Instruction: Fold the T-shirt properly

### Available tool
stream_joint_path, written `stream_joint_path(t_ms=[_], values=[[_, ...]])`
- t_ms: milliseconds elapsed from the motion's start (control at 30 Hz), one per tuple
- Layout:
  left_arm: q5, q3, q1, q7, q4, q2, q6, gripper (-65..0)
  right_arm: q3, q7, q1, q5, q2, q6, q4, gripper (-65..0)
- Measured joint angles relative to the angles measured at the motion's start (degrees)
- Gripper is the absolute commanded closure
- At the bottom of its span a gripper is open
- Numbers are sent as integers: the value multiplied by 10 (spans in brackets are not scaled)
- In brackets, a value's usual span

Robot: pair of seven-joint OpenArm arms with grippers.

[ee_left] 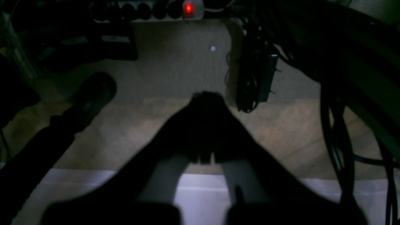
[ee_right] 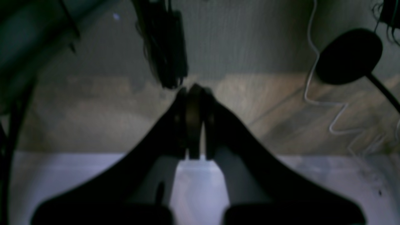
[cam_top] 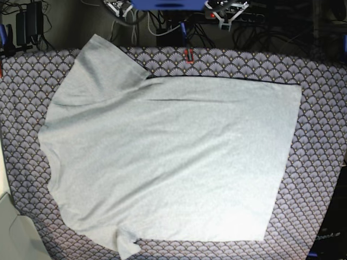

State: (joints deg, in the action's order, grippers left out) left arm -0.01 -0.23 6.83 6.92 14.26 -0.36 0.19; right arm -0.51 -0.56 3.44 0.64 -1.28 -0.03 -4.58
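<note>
The T-shirt (cam_top: pixel 173 157) lies spread flat, plain grey side up, on the scallop-patterned cloth (cam_top: pixel 320 97) covering the bench, one sleeve reaching toward the far left corner and the other crumpled at the near edge. Both arms are off the bench. The left gripper (ee_left: pixel 206 100) and right gripper (ee_right: pixel 193 90) each have their fingers clenched on nothing, above the dim floor (ee_left: pixel 175 62).

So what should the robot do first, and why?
Probably bring one arm down to a sleeve. The T-shirt lies spread flat and unfolded on the patterned cloth, plain side up. One sleeve sticks out at the top left of the base view. Both wrist views show only the floor, and the left gripper and right gripper are shut, holding nothing, so they would have to open first.
</note>
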Motion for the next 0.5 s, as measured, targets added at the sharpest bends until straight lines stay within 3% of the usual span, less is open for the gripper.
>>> stream_joint_path(t_ms=[100,300,500], values=[[0,0,0,0,0,0,0,-4,1,-1,14,0,0,0,-30,0],[0,0,0,0,0,-1,0,-4,1,-77,13,0,0,0,-35,0],[0,0,0,0,0,-1,0,-4,1,-78,7,0,0,0,-37,0]])
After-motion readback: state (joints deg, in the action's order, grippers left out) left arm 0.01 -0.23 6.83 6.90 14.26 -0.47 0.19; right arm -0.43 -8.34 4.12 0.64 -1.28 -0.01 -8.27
